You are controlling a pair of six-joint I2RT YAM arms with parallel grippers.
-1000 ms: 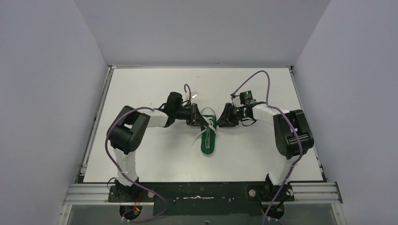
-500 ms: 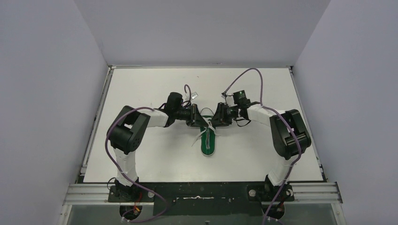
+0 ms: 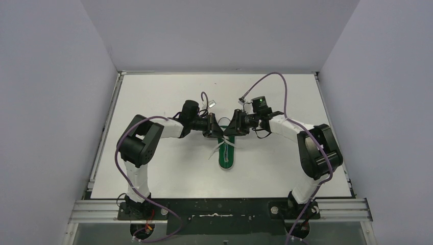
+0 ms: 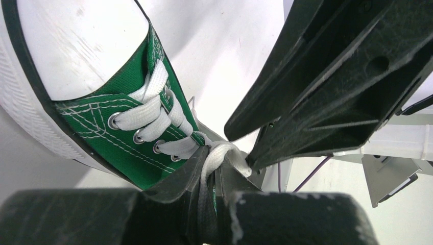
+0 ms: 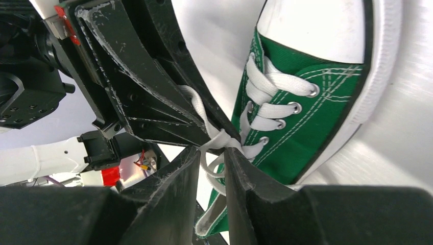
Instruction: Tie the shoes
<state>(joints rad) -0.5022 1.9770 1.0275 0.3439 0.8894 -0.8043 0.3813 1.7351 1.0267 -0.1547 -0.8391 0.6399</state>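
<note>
Shoe, a small green canvas sneaker, lies mid-table with its heel toward the arms. It looks light and likely to slide if tugged. Its white laces are soft and limp, best pinched close to the eyelets. Left gripper is clamped on a lace. Right gripper straddles strands; whether it is pinching them I cannot tell.

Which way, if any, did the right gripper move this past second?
Yes: the right gripper went leftward, away from the table's right edge, to over the shoe.

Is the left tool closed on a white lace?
Yes, the left tool pinches a white lace running off the sneaker.
</note>
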